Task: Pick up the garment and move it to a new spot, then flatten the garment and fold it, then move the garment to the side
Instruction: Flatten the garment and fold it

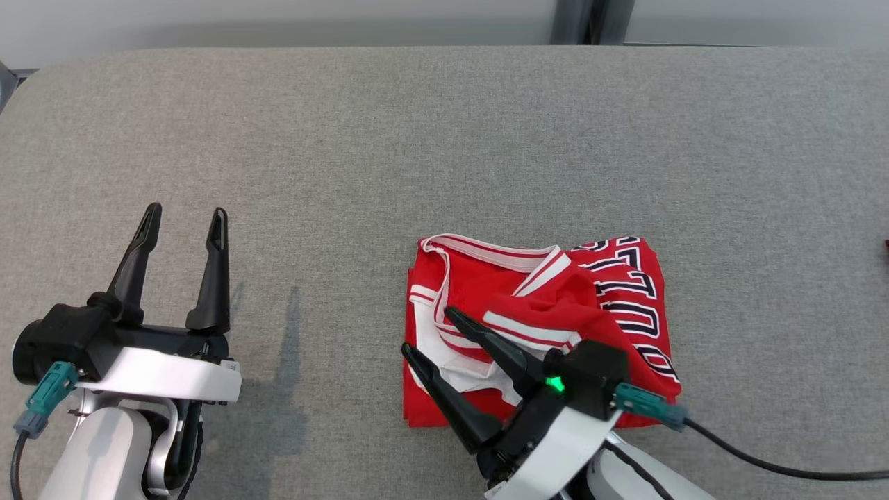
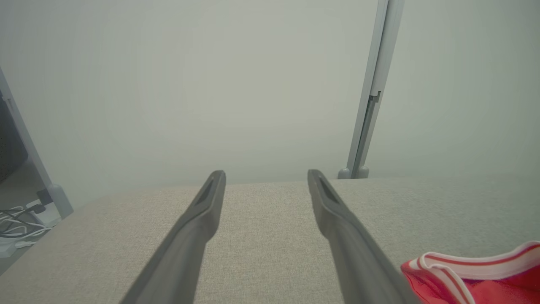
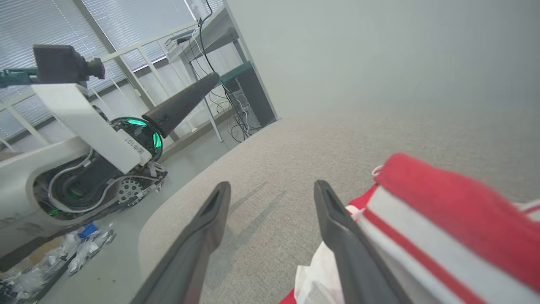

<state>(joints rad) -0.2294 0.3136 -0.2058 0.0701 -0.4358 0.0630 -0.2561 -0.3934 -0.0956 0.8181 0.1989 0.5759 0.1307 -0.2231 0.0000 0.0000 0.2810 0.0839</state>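
Lying folded, the jersey (image 1: 486, 278) runs slightly longer left-to-right, collar at the far edge; folds cut off its lettering. Right gripper (image 1: 426, 329) and left gripper (image 1: 187, 210) gape empty.

Head view looks steeply down; both wrist views skim the table (image 1: 444, 139), sharing the garment (image 1: 611, 305).

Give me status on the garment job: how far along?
Done: the red jersey with white trim lies folded in a rough rectangle on the grey fabric tabletop, top layer rumpled. In hand: nothing; the right gripper is open over its near left edge, the left gripper open over bare fabric. Left: likely moving it aside.
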